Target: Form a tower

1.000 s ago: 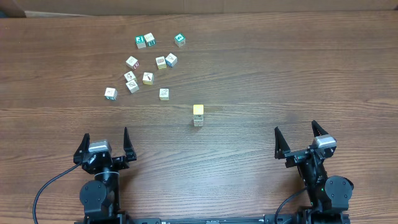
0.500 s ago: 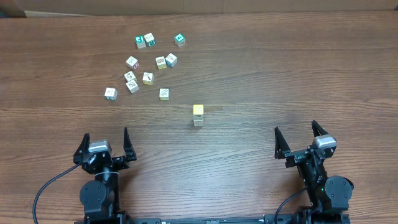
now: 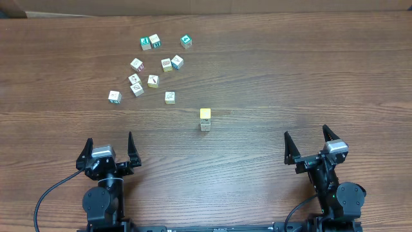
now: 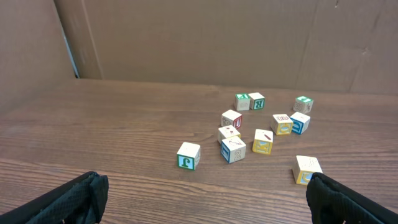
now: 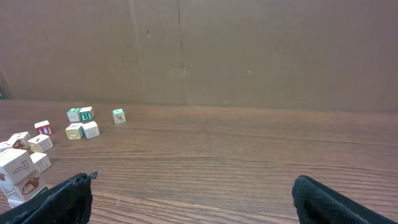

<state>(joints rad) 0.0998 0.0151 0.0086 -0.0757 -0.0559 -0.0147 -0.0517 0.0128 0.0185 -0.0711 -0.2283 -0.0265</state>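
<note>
Overhead, tower (image 3: 205, 118) visible, left wrist shows loose cubes (image 4: 233, 149) only, left pincer (image 3: 109, 138), right pincer (image 3: 306, 132) wide.

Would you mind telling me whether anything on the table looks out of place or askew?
Nothing stands out. The tower looks upright, alone mid-table; loose cubes lie scattered beyond it. The left gripper and right gripper sit open, empty.

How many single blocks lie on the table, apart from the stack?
11. Far row: three blocks. Middle row: three. Nearer: three. One at the far left, one nearest the stack. None looks hidden.
</note>
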